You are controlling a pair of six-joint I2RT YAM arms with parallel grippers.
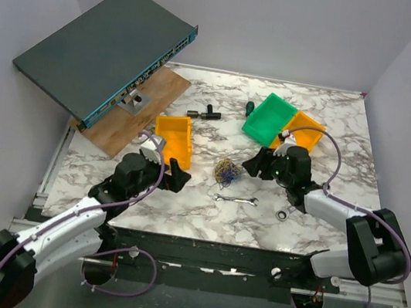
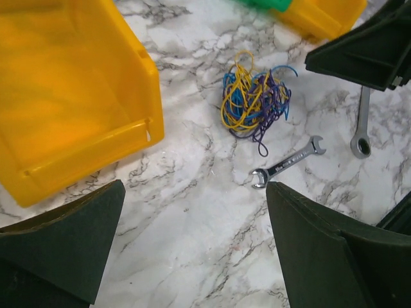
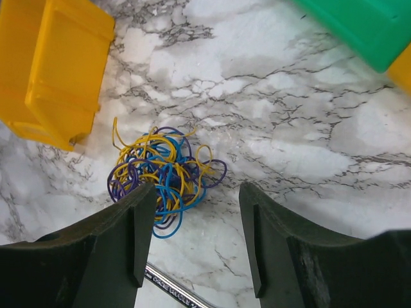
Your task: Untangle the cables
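Observation:
The cables (image 1: 227, 171) are a small bunch of thin blue, yellow and purple loops lying on the marble table between the two arms. In the left wrist view the cables (image 2: 253, 99) lie well ahead of my left gripper (image 2: 194, 192), a little to the right. That gripper is wide open over bare marble. My left gripper (image 1: 174, 174) stands just left of the bunch. My right gripper (image 1: 255, 164) is to its right. In the right wrist view the cables (image 3: 160, 176) lie just ahead of the left fingertip. My right gripper (image 3: 198, 192) has its jaws apart, nothing between them.
A silver wrench (image 1: 235, 199) lies just in front of the bunch, and a second wrench (image 2: 361, 128) further right. A yellow bin (image 1: 172, 139) stands by the left gripper. Green bin (image 1: 268, 117) and orange bin (image 1: 307, 131) sit behind the right gripper. A network switch (image 1: 104, 52) leans at back left.

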